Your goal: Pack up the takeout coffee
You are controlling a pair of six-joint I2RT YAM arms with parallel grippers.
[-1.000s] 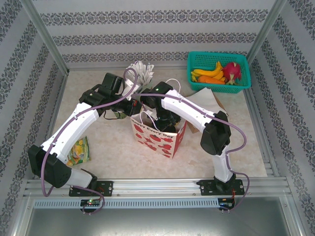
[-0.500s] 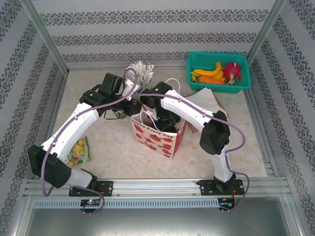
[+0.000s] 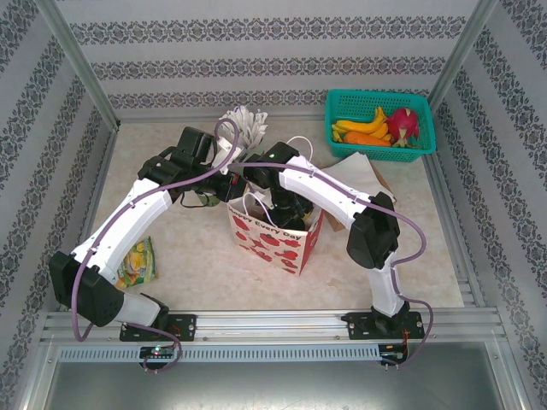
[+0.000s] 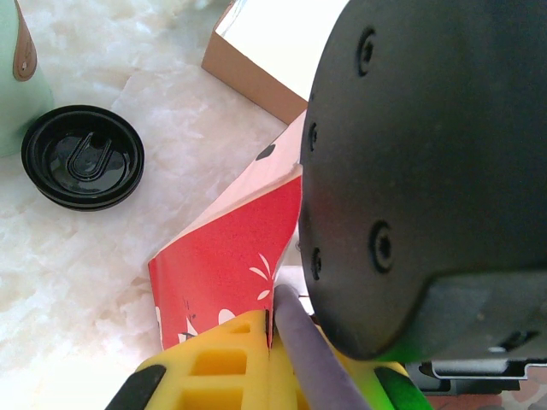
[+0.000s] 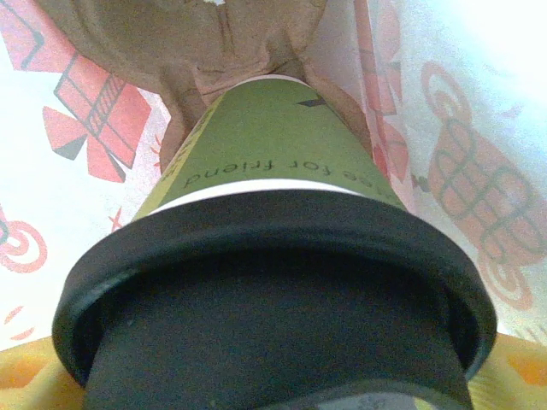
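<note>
Down inside the paper bag (image 3: 275, 241), the right gripper (image 5: 273, 380) clasps the takeout coffee (image 5: 273, 154), with its yellow pads (image 5: 17, 380) on either side of the cup's black top. The cup's green band points toward a brown molded cup carrier in the bag, and the red-printed walls sit close around it. At the bag's left rim, the left gripper (image 4: 299, 371) is pinched closed on the red paper edge. The bag stands upright near the middle of the tabletop (image 3: 410, 248). Beyond it, toward the far edge, a spare lid (image 4: 83, 157) lies flat just beside a mint-green cup (image 4: 10, 77). A teal basket (image 3: 340, 111) of fruit sits in the far right corner. A yellow-green packet (image 3: 137, 260) lies by the left edge.
</note>
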